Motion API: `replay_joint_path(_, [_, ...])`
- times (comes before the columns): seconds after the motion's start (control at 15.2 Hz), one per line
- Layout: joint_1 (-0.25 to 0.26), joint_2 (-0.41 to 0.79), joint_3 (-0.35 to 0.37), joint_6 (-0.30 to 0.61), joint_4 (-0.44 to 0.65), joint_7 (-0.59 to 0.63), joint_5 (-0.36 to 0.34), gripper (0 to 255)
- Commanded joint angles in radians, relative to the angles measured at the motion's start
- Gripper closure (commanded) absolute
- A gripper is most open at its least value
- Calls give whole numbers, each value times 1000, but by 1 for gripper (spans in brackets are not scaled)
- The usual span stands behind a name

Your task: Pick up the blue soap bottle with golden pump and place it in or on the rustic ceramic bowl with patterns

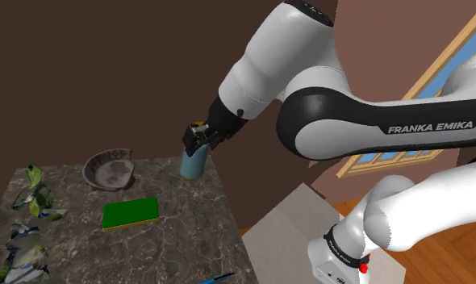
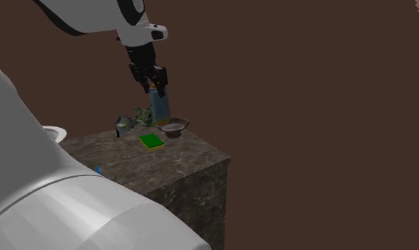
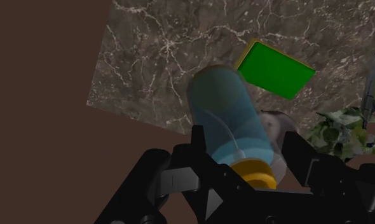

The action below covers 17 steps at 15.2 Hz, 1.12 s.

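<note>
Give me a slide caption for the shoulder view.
Hand clasps the blue bottle near the table's far edge; bowl toward the shoulder view's left.

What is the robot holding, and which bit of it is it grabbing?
The blue bottle, clasped between the jaws at its top end, by the golden collar.

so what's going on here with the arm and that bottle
The robot's black hand is shut on the translucent blue soap bottle with a golden pump, gripping it near the pump and holding it in the air above the dark marbled table. The brownish patterned bowl sits empty near the table's back edge in the shoulder view, and a flat green block lies on the table nearby. The bottle is not in the bowl yet.
</note>
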Motion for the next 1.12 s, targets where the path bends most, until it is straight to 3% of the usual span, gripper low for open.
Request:
replay_joint_path(0.0, [2,-10,-8,-29,19,-5,3,255])
replay_joint_path(0.07, [2,-11,-9,-34,24,-6,3,255])
replay_joint_path(0.26, [-57,122,49,-36,149,50,-81,255])
replay_joint_path(0.59, [-116,374,142,-82,385,180,-289,255])
replay_joint_path(0.79, [-89,542,160,-143,550,259,-436,255])
replay_joint_path(1.06, [18,757,131,-252,806,316,-591,255])
